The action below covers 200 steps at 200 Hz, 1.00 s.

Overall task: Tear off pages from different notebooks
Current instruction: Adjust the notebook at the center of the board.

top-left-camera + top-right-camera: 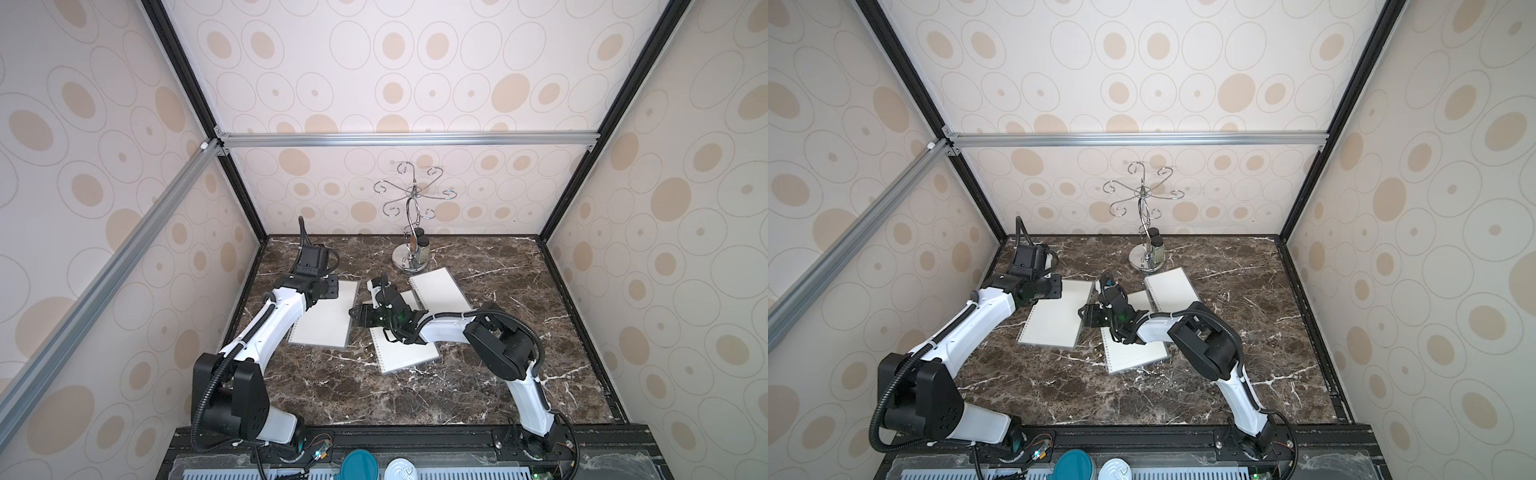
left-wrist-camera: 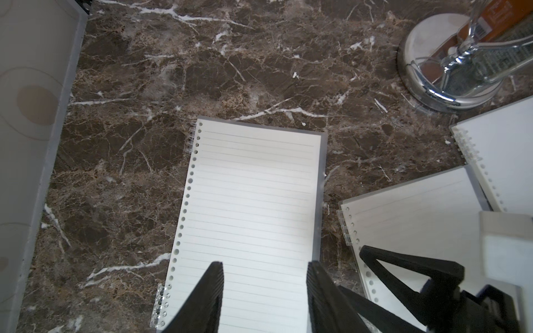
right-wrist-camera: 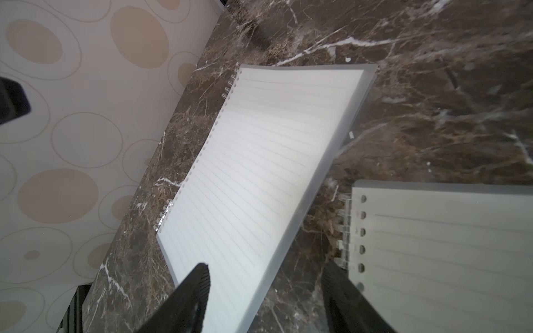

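3 notebooks [image 1: 320, 324] lie on the worktop [image 1: 415, 395] across its middle. Left hand [image 2: 264, 265], released, over the one nearest the left edge; right hand [image 3: 265, 263], released, between 2.

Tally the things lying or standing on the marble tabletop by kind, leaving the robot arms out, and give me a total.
Notebooks: 3 (left, middle, right)
Chrome hook stand: 1
Black-capped bottles at the stand's base: 2
Total: 6
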Each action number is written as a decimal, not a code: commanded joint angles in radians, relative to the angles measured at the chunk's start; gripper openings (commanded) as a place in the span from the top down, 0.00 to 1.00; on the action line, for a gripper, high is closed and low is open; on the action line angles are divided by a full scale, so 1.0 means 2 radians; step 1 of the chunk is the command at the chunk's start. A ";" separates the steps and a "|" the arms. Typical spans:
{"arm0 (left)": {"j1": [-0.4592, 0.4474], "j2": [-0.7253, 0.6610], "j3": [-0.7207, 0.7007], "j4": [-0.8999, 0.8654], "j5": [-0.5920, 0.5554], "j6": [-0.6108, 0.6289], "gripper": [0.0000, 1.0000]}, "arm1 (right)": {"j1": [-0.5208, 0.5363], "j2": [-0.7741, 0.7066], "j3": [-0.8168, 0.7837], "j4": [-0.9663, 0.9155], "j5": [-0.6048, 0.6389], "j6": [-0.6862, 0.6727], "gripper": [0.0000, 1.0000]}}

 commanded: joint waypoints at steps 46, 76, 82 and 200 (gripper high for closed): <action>0.028 -0.089 -0.100 0.167 0.031 -0.154 0.28 | 0.053 -0.061 -0.084 -0.023 0.088 -0.074 0.34; 0.047 -0.090 -0.183 0.265 0.010 -0.176 0.27 | 0.057 -0.098 -0.135 -0.016 0.106 -0.116 0.33; 0.049 -0.084 -0.187 0.273 0.005 -0.172 0.27 | 0.057 -0.101 -0.142 -0.012 0.104 -0.120 0.33; 0.166 0.059 -0.206 0.383 0.073 -0.138 0.22 | 0.096 -0.025 -0.060 -0.051 0.098 -0.133 0.34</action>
